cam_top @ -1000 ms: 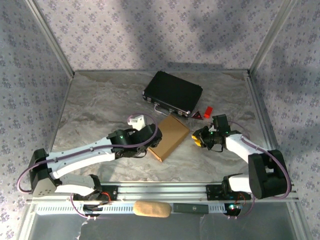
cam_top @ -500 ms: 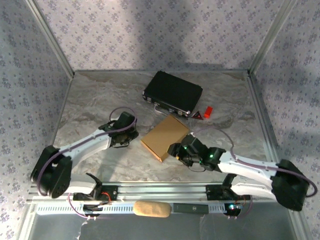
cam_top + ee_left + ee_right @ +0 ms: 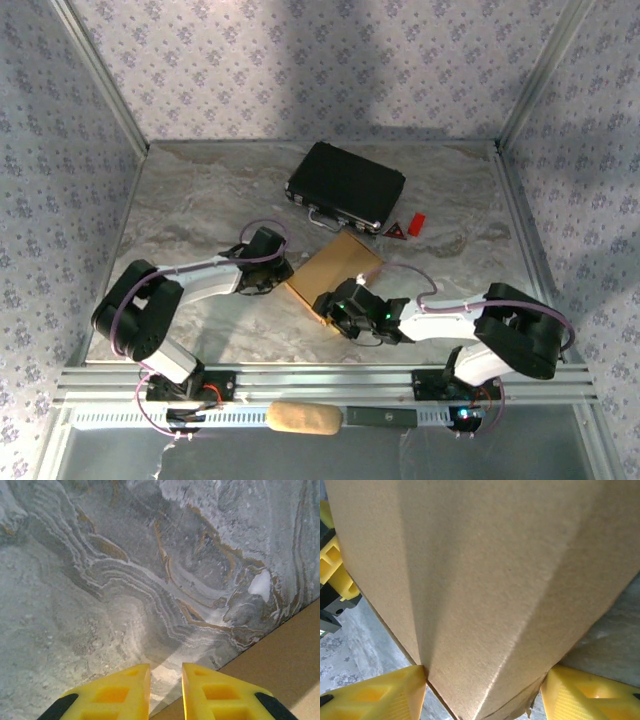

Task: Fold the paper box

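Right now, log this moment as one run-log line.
task: fold tan-brown cardboard box | left claw: narrowly open, empty, over grey marble table beside box | right claw: part open around box's near end

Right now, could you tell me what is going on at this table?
Two robot arms are working on the tan paper box. The right gripper has a finger on each side of the box's near corner; whether it clamps is unclear. The left gripper hangs over the marble table beside the box's left edge, fingers nearly together, holding nothing.
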